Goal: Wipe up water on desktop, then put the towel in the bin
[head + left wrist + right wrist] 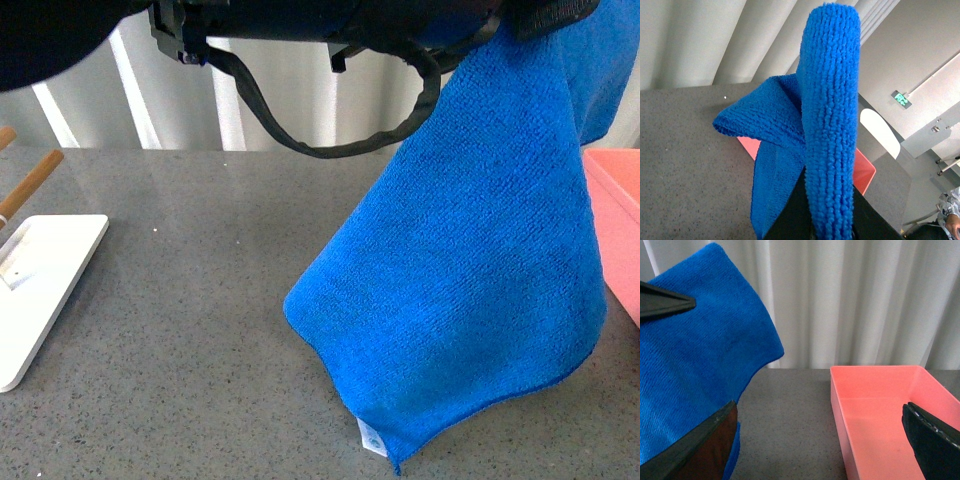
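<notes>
My left gripper point(827, 222) is shut on the bright blue towel point(470, 250) and holds it up in the air. The towel hangs over the right side of the speckled grey desktop point(200, 330), its white label point(372, 437) at the lowest corner. In the left wrist view the towel point(830, 115) stands bunched between the black fingers point(790, 217). The salmon-pink bin point(615, 195) sits at the right edge, just beyond the towel; it is empty in the right wrist view point(837, 410). My right gripper point(815, 440) is open and empty, between the towel point(695, 365) and the bin.
A flat white stand point(45, 285) with wooden rods point(30, 185) lies at the left of the desktop. My left arm and its black cable point(330, 150) cross the top of the front view. White curtains hang behind the desk.
</notes>
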`<state>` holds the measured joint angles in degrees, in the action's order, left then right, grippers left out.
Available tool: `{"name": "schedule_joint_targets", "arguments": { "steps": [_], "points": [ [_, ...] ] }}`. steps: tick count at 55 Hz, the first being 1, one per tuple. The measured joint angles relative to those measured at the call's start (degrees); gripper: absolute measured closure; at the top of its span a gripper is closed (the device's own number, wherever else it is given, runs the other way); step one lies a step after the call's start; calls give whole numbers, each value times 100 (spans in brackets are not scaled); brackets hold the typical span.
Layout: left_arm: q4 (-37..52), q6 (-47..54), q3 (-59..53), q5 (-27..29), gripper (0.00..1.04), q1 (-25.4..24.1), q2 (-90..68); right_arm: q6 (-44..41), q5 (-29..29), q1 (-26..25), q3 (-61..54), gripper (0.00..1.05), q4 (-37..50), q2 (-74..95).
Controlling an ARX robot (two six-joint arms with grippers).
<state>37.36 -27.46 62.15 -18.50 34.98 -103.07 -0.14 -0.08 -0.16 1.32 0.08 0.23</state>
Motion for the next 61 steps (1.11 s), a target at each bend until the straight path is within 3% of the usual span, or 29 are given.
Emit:
{"name": "schedule_joint_targets", "arguments": {
  "steps": [20, 24, 28, 35, 40, 44, 47, 56, 61],
  "points": [
    [-229, -271, 844, 98, 101, -328, -739, -2, -24, -2, 2, 7, -9, 4],
    [-245, -271, 892, 96, 101, -350, -737, -262, -787, -111, 225, 7, -793, 330],
    [-247, -273, 951, 90, 101, -348, -732, -411, -887, 111, 299, 7, -1355, 678],
    [-295, -280, 957, 107, 101, -354, -726, -627, -365, 785, 389, 7, -1467, 879],
    [-319, -284, 962, 166, 101, -354, -721, -852, -509, 728, 527, 7, -1429, 887],
    [-367, -284, 962, 192, 101, -348, -713, -1032, -774, 413, 527, 7, -715, 1401],
    [-382, -306, 962, 219, 101, -343, -695, -1231, -800, 278, 527, 7, 297, 2332],
    [-498, -400, 977, 321, 101, -337, -649, -1432, -1036, 262, 737, 7, 2881, 5069],
    [-557, -426, 1008, 352, 101, -330, -627, -1460, -1091, 323, 1067, 7, 3842, 6234]
  ]
}}
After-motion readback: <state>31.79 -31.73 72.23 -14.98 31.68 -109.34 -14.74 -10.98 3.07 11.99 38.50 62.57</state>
